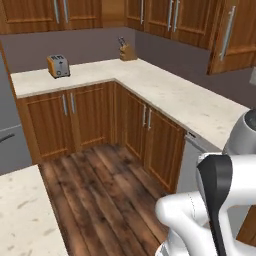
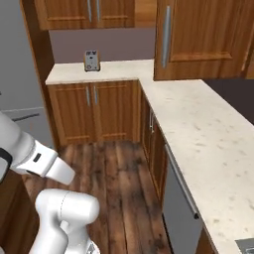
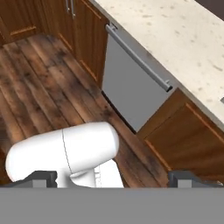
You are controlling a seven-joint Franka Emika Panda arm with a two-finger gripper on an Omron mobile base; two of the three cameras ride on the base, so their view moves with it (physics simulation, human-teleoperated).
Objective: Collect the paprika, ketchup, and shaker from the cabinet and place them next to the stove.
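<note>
Meanwhile the arm sits folded over the base, and the gripper looks down at the wooden floor and a grey dishwasher front; its tips stand wide apart with nothing between them. No paprika, ketchup, shaker or stove appears, so their place cannot be told. Driving on, the base could clip the lower cabinets beneath the countertop.

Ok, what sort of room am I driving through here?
A home-style kitchen, rendered: an L-shaped speckled countertop over wooden base cabinets, with a toaster and knife block on top and a grey dishwasher front below.
</note>
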